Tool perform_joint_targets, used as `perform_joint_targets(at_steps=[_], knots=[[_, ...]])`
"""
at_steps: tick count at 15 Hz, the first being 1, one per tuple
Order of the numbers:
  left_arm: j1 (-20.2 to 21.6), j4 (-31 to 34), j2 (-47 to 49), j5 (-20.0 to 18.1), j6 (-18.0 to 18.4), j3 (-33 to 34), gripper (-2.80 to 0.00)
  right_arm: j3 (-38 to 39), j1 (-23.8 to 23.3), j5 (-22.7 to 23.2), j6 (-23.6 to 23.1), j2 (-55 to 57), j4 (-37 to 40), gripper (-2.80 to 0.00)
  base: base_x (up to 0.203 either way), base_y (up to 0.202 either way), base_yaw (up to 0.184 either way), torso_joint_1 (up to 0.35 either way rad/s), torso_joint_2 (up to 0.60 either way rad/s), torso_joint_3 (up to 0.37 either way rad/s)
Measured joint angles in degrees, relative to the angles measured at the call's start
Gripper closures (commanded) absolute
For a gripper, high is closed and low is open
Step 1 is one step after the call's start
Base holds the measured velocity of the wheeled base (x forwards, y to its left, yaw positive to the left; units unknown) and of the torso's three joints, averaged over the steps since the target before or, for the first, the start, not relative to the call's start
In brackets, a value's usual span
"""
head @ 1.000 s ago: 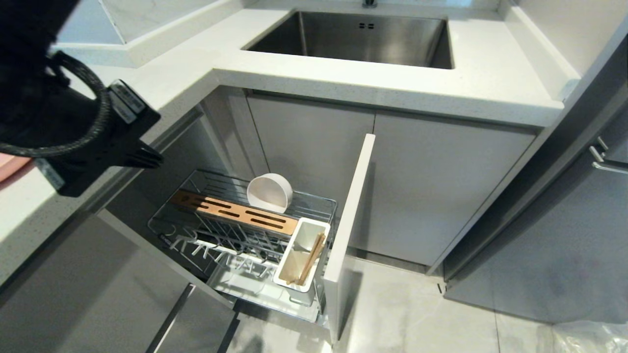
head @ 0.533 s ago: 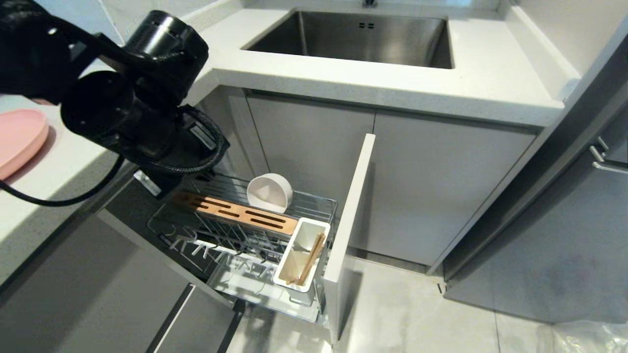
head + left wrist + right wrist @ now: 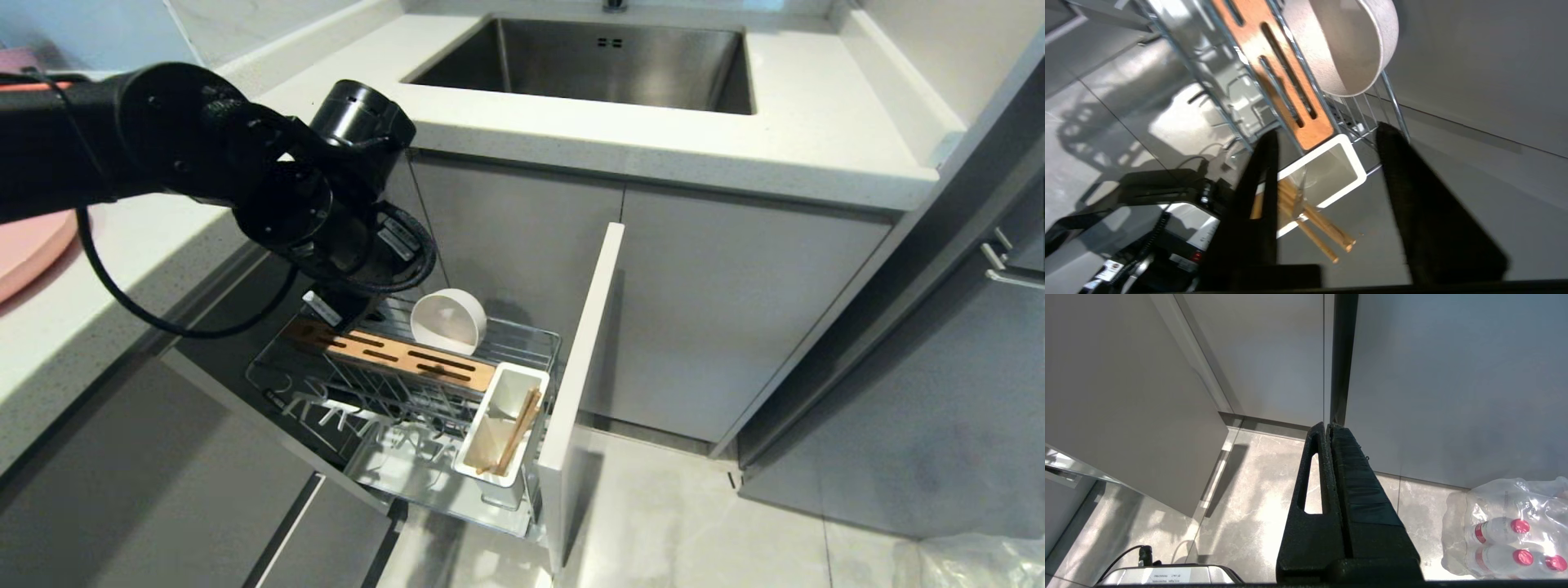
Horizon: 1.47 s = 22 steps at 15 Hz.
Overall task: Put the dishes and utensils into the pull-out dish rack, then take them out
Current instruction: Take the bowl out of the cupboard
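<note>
Bright even light, floor glare, left wrist view blurred

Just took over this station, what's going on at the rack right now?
The left hand hangs open and empty above the pull-out dish rack, near its wooden strip. The cream bowl stands on edge in the rack, and the chopsticks sit in the white caddy. The pink plate lies on the counter. The right hand is shut, parked low by the floor.
</note>
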Motion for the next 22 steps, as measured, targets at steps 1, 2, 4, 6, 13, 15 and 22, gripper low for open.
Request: perform_joint_targets(at_steps=[1, 2, 4, 6, 13, 15, 22], knots=[[0.4, -0.8, 1.1, -1.4, 0.0, -0.5, -2.80, 0.0, 0.0, 0.0, 0.0, 0.0, 0.0, 0.00, 0.000, 0.000, 0.000, 0.000, 0.00, 0.000], [0.6, -1.0, 2.2, -2.7, 0.0, -0.8, -2.80, 0.0, 0.0, 0.0, 0.0, 0.0, 0.0, 0.00, 0.000, 0.000, 0.000, 0.000, 0.00, 0.000], [1.0, -2.1, 4.3, -4.2, 0.1, -1.2, -2.80, 0.0, 0.0, 0.0, 0.0, 0.0, 0.0, 0.00, 0.000, 0.000, 0.000, 0.000, 0.00, 0.000], [1.5, -4.2, 6.4, -4.6, 0.5, -1.7, -2.80, 0.0, 0.0, 0.0, 0.0, 0.0, 0.0, 0.00, 0.000, 0.000, 0.000, 0.000, 0.00, 0.000], [4.1, -14.2, 13.3, -7.0, 3.5, -3.5, -2.80, 0.0, 0.0, 0.0, 0.0, 0.0, 0.0, 0.00, 0.000, 0.000, 0.000, 0.000, 0.00, 0.000], [5.0, -15.8, 14.4, -9.0, 3.6, -3.6, -2.80, 0.0, 0.0, 0.0, 0.0, 0.0, 0.0, 0.00, 0.000, 0.000, 0.000, 0.000, 0.00, 0.000], [6.6, -20.9, 16.6, -12.9, 6.8, -3.8, -2.80, 0.0, 0.0, 0.0, 0.0, 0.0, 0.0, 0.00, 0.000, 0.000, 0.000, 0.000, 0.00, 0.000]])
